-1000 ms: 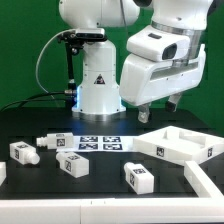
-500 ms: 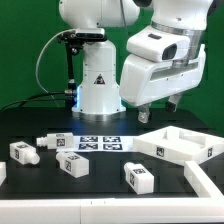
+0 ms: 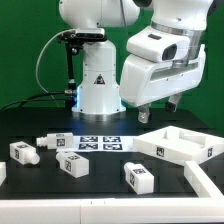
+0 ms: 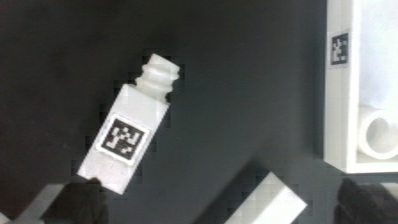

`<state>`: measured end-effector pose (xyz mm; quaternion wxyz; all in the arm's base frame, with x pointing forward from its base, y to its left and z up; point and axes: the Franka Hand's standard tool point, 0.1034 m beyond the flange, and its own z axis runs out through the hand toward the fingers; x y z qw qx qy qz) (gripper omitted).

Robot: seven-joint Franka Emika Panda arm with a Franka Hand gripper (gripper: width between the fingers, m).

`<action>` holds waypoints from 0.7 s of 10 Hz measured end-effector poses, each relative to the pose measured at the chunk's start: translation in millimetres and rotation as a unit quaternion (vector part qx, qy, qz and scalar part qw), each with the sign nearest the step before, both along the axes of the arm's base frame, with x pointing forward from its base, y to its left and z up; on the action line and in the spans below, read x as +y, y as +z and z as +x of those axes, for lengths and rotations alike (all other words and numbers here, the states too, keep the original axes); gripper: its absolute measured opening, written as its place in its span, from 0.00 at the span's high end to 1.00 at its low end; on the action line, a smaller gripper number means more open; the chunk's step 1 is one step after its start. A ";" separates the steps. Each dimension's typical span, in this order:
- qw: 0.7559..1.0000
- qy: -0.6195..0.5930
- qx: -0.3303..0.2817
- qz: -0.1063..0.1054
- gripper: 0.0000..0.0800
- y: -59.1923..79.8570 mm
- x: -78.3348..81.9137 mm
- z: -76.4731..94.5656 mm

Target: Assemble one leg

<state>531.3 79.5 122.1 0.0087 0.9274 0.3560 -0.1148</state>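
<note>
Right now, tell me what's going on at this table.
The Panda arm's tool hangs open above the black table, holding nothing. Several white tagged legs lie loose on the table. The wrist view shows one leg lying flat below the tool, not gripped, with the white panel off to one side. No leg has been picked up or fitted yet.

Nothing is changing in the exterior view: the gripper (image 3: 146, 112) is not moving at all, and none of the legs (image 3: 72, 163) is shifting on the counter (image 3: 100, 185).
</note>
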 end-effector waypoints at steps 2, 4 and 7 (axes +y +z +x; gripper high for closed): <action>1.000 0.000 0.000 0.000 0.19 -0.2 0.0 -0.1; 1.000 0.000 0.000 0.000 0.19 -0.3 0.0 -0.1; 0.999 0.037 -0.039 0.003 0.19 -3.3 17.9 -4.5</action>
